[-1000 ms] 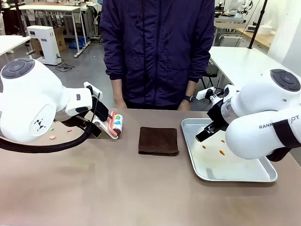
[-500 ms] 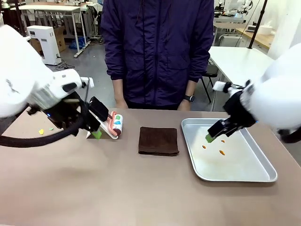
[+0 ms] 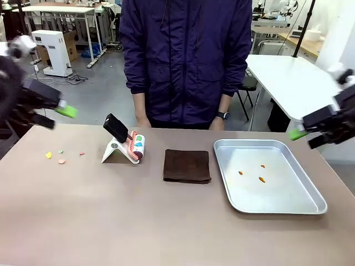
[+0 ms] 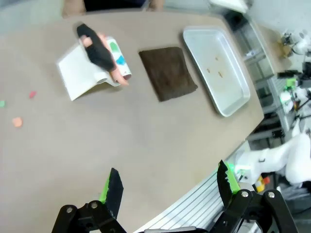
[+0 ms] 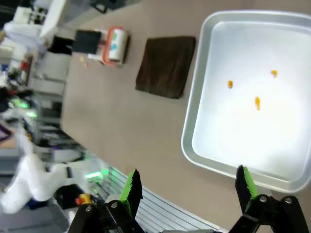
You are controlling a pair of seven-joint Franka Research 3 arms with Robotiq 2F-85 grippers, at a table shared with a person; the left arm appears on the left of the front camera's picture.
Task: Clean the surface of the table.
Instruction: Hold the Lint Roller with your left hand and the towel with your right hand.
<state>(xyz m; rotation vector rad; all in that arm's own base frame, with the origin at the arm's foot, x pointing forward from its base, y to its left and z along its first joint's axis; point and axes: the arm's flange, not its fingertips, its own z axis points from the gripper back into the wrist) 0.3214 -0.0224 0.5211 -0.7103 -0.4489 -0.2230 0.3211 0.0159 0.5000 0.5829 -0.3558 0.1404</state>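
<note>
The matte taupe table [image 3: 166,221] is carrying everything, with a dark brown, napped square cloth [image 3: 187,165] lying flat near its middle. Right of the cloth, a shallow, shiny metal tray [image 3: 288,191] with rounded corners is holding three small orange bits [image 3: 260,179]. Left of the cloth, what may be a lint roller [image 3: 136,147] is resting on a white stand, its black handle tilting up. Farther left, small coloured scraps [image 3: 61,161] are lying loose. Beyond the cloth a person [image 3: 186,61] in a dark jacket is standing, cut off at the top. The left gripper [image 4: 170,182] and right gripper [image 5: 188,184] are hanging spread wide and empty, well apart from the cloth on either side, both blurring in the front view.
</note>
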